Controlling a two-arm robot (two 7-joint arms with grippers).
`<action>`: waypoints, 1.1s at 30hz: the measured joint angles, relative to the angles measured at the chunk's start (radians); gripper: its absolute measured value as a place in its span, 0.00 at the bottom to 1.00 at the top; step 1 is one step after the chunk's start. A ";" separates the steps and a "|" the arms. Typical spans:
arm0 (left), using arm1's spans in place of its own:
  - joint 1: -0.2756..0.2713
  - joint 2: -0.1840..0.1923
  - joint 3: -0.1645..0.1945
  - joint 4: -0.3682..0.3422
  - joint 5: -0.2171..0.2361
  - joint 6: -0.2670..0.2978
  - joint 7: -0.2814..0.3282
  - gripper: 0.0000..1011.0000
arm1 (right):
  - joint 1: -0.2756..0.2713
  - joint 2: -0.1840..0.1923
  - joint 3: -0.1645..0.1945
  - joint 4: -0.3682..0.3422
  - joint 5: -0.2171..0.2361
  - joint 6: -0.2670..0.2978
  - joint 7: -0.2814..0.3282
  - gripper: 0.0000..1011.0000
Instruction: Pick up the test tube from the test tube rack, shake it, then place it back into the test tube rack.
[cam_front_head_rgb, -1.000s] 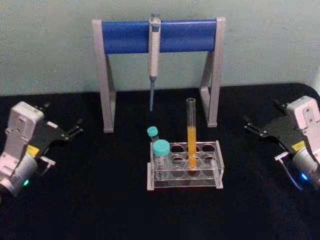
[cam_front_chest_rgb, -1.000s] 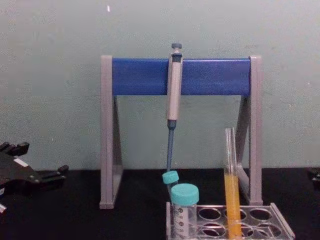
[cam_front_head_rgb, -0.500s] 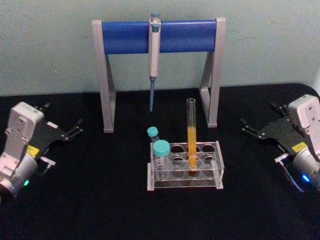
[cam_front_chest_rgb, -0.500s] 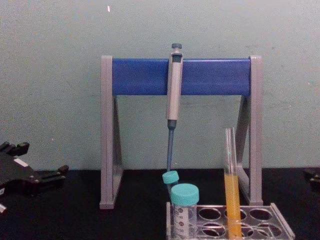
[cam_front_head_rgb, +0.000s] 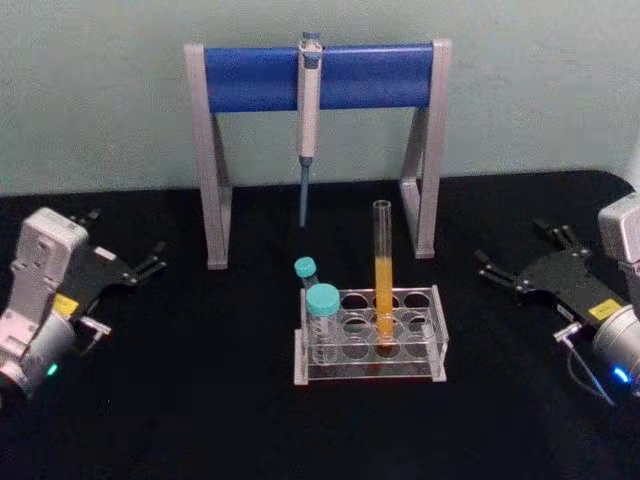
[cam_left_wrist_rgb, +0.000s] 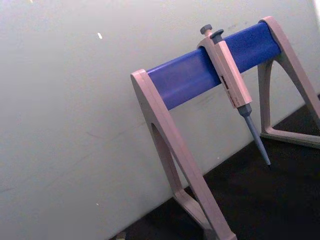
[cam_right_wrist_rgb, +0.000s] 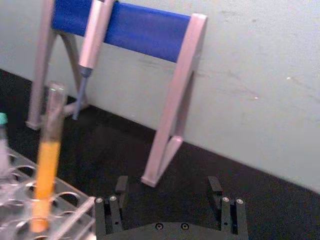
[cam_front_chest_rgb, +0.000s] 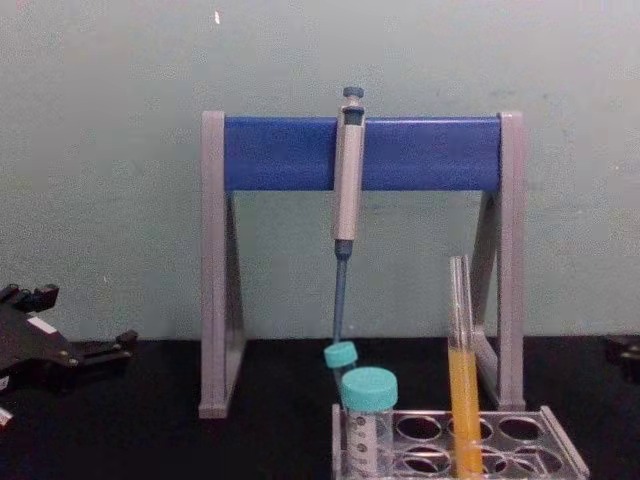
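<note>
One long clear glass test tube (cam_front_head_rgb: 382, 268), orange-yellow liquid low down, stands upright in the clear plastic test tube rack (cam_front_head_rgb: 428, 348). The right gripper (cam_front_head_rgb: 513, 247), jaws spread, has edged closer: I'd call it the approach. Left gripper (cam_front_head_rgb: 122, 238) sits parked far left, jaws spread. Black tabletop (cam_front_head_rgb: 200, 400), pale green wall (cam_front_head_rgb: 100, 100).

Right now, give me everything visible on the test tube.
The test tube is a long, slim, clear tube that looks like glass, open at the top with no cap. Orange-yellow liquid fills its lower part and the upper part is empty. It stands nearly upright in a hole near the middle of the test tube rack, rising well above it. Only the rack touches it. The open right gripper sits apart on its right.
</note>
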 joint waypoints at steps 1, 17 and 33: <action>0.000 0.000 0.000 0.000 0.000 0.000 0.000 0.99 | -0.005 0.000 0.002 -0.006 0.005 0.003 0.006 0.99; 0.000 0.000 0.000 0.000 0.000 0.000 0.000 0.99 | -0.045 -0.029 0.031 -0.088 0.074 0.062 0.106 0.99; 0.000 0.000 0.000 0.000 0.000 0.000 0.000 0.99 | -0.005 -0.063 0.023 -0.123 0.105 0.201 0.202 0.99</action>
